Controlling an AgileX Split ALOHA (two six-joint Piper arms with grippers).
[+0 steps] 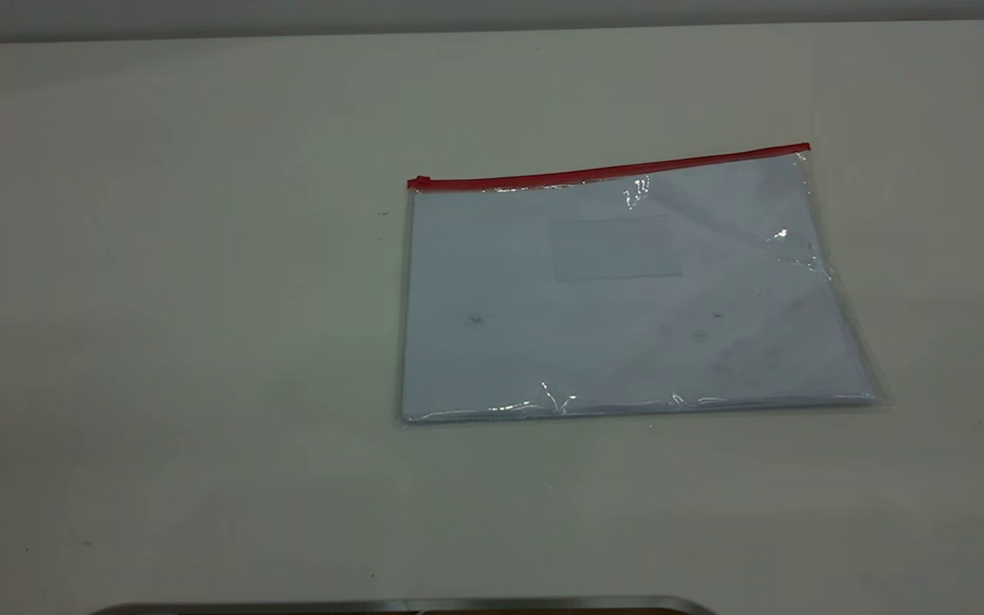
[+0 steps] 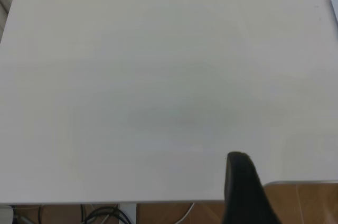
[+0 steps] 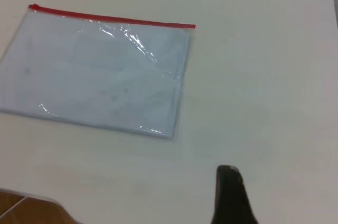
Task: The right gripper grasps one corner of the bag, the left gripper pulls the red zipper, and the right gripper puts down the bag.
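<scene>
Bag (image 1: 629, 299) flat on table (image 1: 159, 342), right of centre; zipper (image 1: 612, 171) along far edge.

No text, brand, number or sign can be read anywhere. The bag (image 1: 629, 299), right of centre in the exterior view, carries a faint rectangular label pocket (image 1: 617, 248) in its upper middle, and that pocket shows no writing. The few small dark specks on the sheets inside are marks, not letters. The table (image 1: 159, 342) bears no print either.
</scene>
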